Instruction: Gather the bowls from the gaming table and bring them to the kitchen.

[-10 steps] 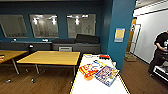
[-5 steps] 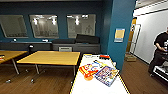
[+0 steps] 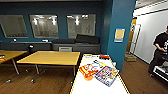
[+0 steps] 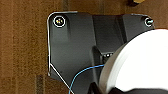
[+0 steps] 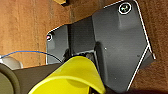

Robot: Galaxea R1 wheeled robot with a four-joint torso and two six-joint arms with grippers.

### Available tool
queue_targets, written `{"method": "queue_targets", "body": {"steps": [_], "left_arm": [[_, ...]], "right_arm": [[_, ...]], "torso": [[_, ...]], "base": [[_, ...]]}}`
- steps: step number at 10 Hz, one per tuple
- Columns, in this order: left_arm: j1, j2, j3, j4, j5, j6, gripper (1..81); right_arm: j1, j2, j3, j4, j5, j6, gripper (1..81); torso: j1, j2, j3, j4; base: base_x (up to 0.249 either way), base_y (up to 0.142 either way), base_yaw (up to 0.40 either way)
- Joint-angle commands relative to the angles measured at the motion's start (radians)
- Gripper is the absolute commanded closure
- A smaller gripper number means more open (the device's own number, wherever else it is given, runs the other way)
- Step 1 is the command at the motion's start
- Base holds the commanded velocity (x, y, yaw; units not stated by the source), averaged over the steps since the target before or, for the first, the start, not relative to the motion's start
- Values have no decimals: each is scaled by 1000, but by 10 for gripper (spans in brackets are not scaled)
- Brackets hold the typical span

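- Head view gives you the orange bowl (image 3: 88, 77) on the gaming worktop (image 3: 100, 88). It touches the near edge of the board-game boxes (image 3: 100, 72) and is partly tucked under one. My guess is that it was pushed aside with the games, not set out for pickup.
- That bowl lies well ahead of both claws, too far for either to reach from this stance.
- Left wrist view has a white round-edged thing (image 4: 140, 60) looming just beside the left claw. It may be the white bowl, but you cannot confirm that or a grip from this.
- Right wrist view shows a yellow curved rim (image 5: 72, 75) equally close to the right claw. What it is stays unclear.
- I cannot tell whether either claw is spread, pressed together or pinching something.
- Both wrist cameras look down onto brown floor (image 4: 22, 50), so I judge the arms hang low beside the base, in a carrying posture.
- A wooden table (image 3: 52, 58) stands off to the left claw's side, and a person (image 3: 161, 53) stands far out on the right claw's side.
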Motion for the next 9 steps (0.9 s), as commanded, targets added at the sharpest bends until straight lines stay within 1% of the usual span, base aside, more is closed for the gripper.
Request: {"method": "queue_targets", "body": {"steps": [1, 2, 4, 5, 6, 7, 9], "left_arm": [[-67, -27, -5, 9, 48, 0, 811], [-67, -30, -5, 12, 44, 3, 811], [-57, -23, -5, 34, 36, 20, 811], [-53, -16, -6, 54, 36, 35, 811], [-48, -10, -12, 69, 36, 44, 811], [-44, 11, -44, 83, 36, 52, 811], [-31, 70, -141, 103, 22, 55, 811]], "right_arm": [[43, 54, -138, 217, -47, -208, 811], [38, 65, -161, 222, -48, -225, 811], [39, 36, -147, 202, -34, -242, 811], [46, 34, -153, 199, -37, -237, 811], [47, 37, -173, 200, -36, -237, 811], [43, 46, -198, 202, -28, -236, 811], [33, 57, -224, 206, 64, -240, 811]], "torso": [[0, 0, 0, 0], [0, 0, 0, 0], [0, 0, 0, 0], [-1, 0, 0, 0], [-1, 0, 0, 0], [-1, 0, 0, 0], [-1, 0, 0, 0]], "base": [[0, 0, 0], [0, 0, 0], [0, 0, 0], [0, 0, 0], [0, 0, 0], [0, 0, 0], [0, 0, 0]]}}
